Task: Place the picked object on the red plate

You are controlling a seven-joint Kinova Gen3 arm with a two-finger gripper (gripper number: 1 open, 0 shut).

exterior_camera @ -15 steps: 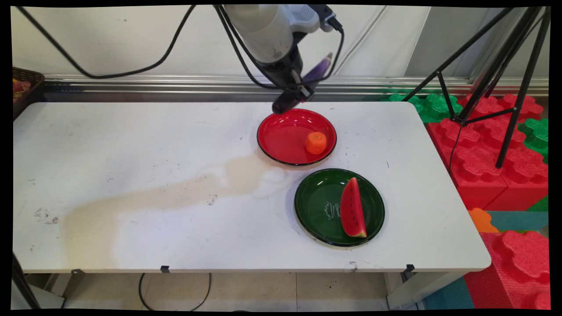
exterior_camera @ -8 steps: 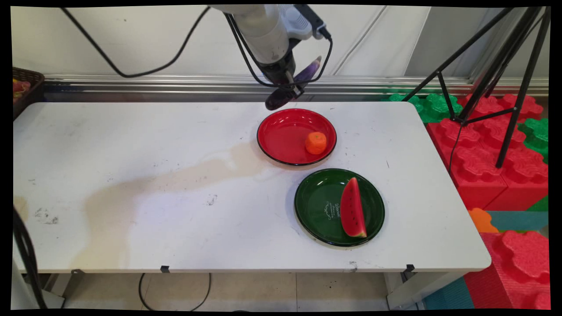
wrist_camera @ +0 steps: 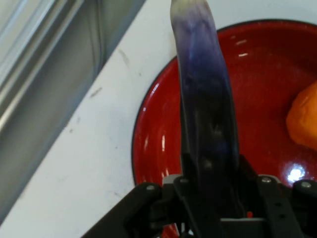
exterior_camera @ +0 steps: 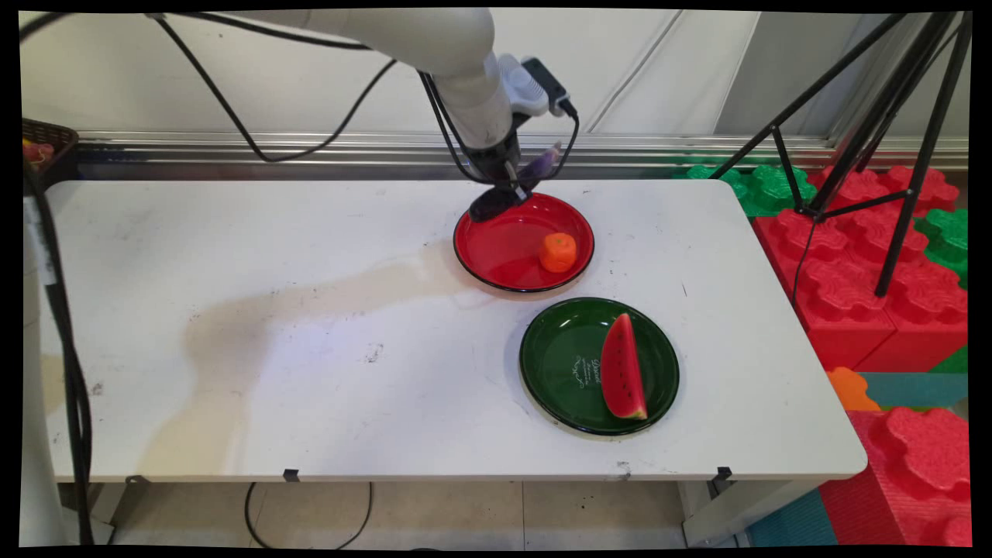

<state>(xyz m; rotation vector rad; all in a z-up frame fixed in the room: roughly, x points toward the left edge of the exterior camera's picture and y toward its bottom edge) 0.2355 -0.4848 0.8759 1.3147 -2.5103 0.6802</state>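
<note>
Nearest the table's [exterior_camera: 232, 403] front edge, toward its right end, green plate [exterior_camera: 558, 364] with a watermelon slice [exterior_camera: 622, 368] lying on its right half, rind to the right. Behind it, near the back edge, red plate [exterior_camera: 504, 248] holding an orange piece [exterior_camera: 558, 253] at its right side; the two plates sit just apart. Over the red plate's back-left rim, gripper [exterior_camera: 518, 180] clenched on a purple eggplant [exterior_camera: 537, 165], fingers [wrist_camera: 194, 181] pressing both its sides. Eggplant long axis tilted: dark fat end [exterior_camera: 490, 205] down-left at the plate's rim, thin pale end up-right toward the wall; cannot tell if the low end touches the plate. Hand view shows what main view doesn't: eggplant [wrist_camera: 205, 114] running straight out from the gripper [wrist_camera: 213, 198], colour fading from deep purple near the fingers to whitish at the far tip, skin glossy, red plate [wrist_camera: 158, 129] below and orange piece [wrist_camera: 303, 121] at the right edge. Main view alone shows the green plate and, at the table's far left, a basket [exterior_camera: 46, 147]. Off the right end, red and green foam blocks [exterior_camera: 876, 287] and a black tripod [exterior_camera: 876, 132].
</note>
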